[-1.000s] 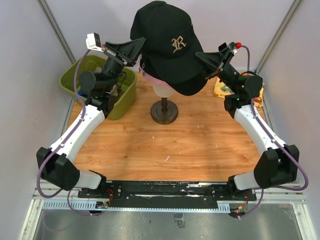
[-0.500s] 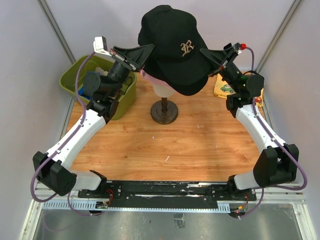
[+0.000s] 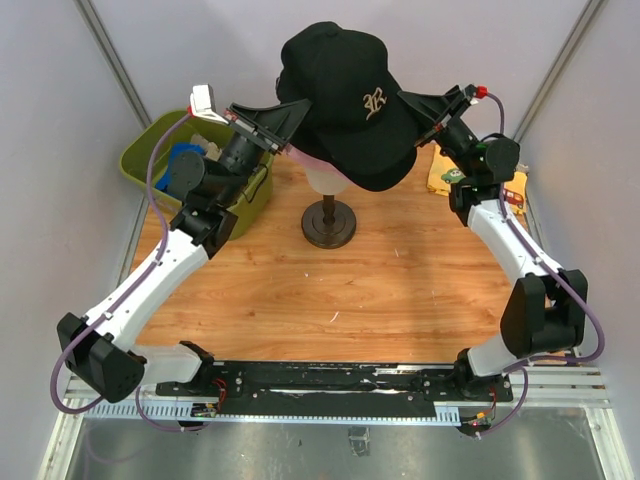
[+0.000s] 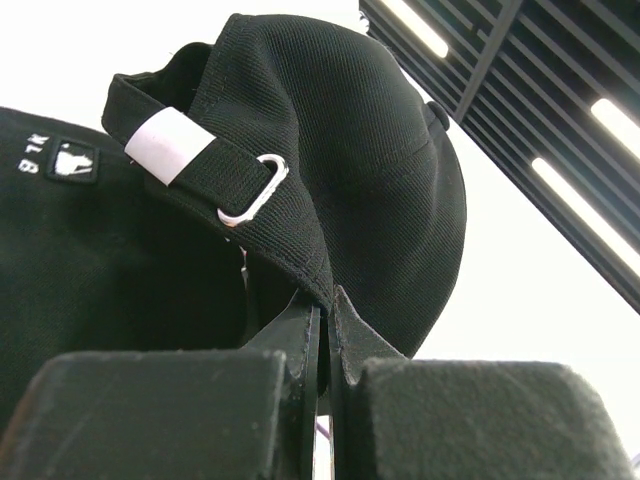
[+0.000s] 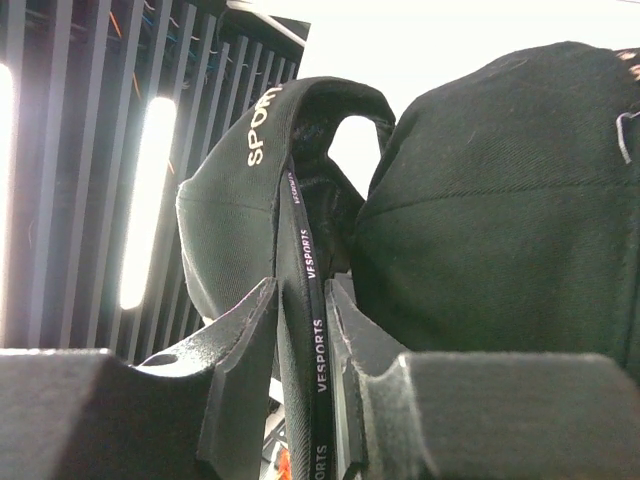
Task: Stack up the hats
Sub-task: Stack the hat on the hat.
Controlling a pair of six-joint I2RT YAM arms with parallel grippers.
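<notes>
Above the mannequin head [image 3: 322, 180], you held the black cap [image 3: 345, 95] aloft. Left jaws pinched its back rim, right jaws its side band. Soft and light, it looked best gripped by that stitched edge.

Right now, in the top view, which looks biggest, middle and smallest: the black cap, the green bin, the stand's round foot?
1. black cap: looks biggest, but it is held up nearer the camera, so cap versus bin is unsure.
2. green bin: partly hidden.
3. stand's round foot: clearly smallest.
</notes>
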